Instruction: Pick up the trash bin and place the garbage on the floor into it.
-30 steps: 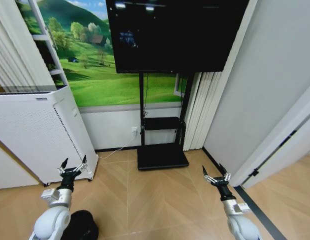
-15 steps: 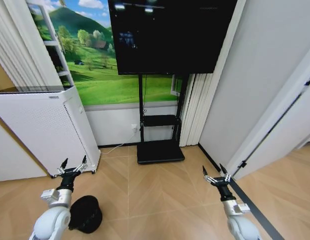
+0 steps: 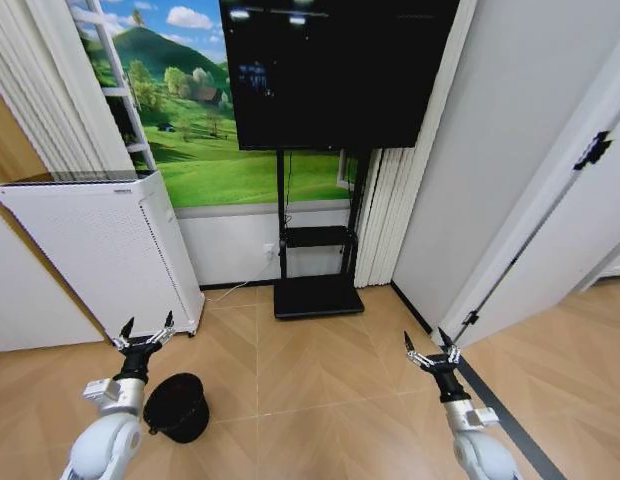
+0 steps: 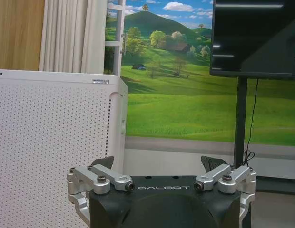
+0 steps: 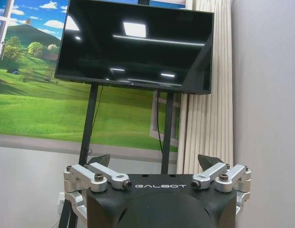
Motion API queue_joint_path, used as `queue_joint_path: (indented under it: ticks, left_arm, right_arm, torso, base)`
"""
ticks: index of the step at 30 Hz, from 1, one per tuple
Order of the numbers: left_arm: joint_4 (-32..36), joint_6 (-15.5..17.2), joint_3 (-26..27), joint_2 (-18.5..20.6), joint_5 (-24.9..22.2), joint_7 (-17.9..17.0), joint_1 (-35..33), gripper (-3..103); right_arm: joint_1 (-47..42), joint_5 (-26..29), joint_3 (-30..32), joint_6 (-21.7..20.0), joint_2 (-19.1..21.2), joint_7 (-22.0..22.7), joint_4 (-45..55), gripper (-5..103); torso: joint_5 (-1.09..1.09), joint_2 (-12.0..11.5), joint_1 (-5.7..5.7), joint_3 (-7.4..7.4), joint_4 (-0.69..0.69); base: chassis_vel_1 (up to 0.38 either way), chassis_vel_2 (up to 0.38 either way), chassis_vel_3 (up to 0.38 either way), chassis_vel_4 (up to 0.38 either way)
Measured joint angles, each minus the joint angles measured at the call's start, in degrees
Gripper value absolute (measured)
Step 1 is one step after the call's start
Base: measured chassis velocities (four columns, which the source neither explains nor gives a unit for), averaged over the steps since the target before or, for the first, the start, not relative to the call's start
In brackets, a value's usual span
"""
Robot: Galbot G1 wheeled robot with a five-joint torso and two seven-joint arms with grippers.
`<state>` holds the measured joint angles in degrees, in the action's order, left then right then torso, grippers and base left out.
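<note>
1. The left gripper is held up in front of the robot with its fingers spread wide, nothing between them.
2. The small black round wastebasket sits on the light wood herringbone floor just below that left claw and slightly to its inner side, not touching it.
3. The right gripper is up at about the same height on the other side, also splayed wide and empty, well apart from the bin.
4. Past the left claw stands a tall white perforated appliance. A big black TV on a stand is ahead, between the two claws.
5. From the wrist cams, both claws point at the wall with the green landscape mural.
</note>
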<state>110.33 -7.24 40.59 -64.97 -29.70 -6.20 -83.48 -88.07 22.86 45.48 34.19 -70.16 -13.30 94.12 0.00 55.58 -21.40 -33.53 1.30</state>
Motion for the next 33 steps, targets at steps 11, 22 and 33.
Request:
queue_joint_path:
  ticks: [11, 22, 33]
  left_arm:
    - [-0.7, -0.2, -0.3, 0.0, 0.1, 0.0, 0.3, 100]
    - [-0.6, -0.6, -0.3, -0.2, 0.0, 0.2, 0.2, 100]
    - [-0.6, -0.9, -0.4, -0.2, -0.4, 0.3, 0.2, 100]
  right_arm:
    - [-0.1, 0.0, 0.0, -0.9, 0.0, 0.0, 0.0, 100]
    - [-0.3, 0.1, 0.0, -0.9, -0.1, -0.1, 0.1, 100]
    - [-0.6, -0.2, 0.2, -0.4, 0.0, -0.8, 0.0, 100]
  torso:
    - [0.00, -0.2, 0.18, 0.14, 0.01]
    - [0.01, -0.4, 0.30, 0.27, 0.00]
    - [0.00, -0.5, 0.41, 0.36, 0.02]
  base:
    - [0.043, -0.050, -0.065, 0.058]
    - [0.183, -0.171, -0.174, 0.181]
    - [0.293, -0.295, -0.292, 0.291]
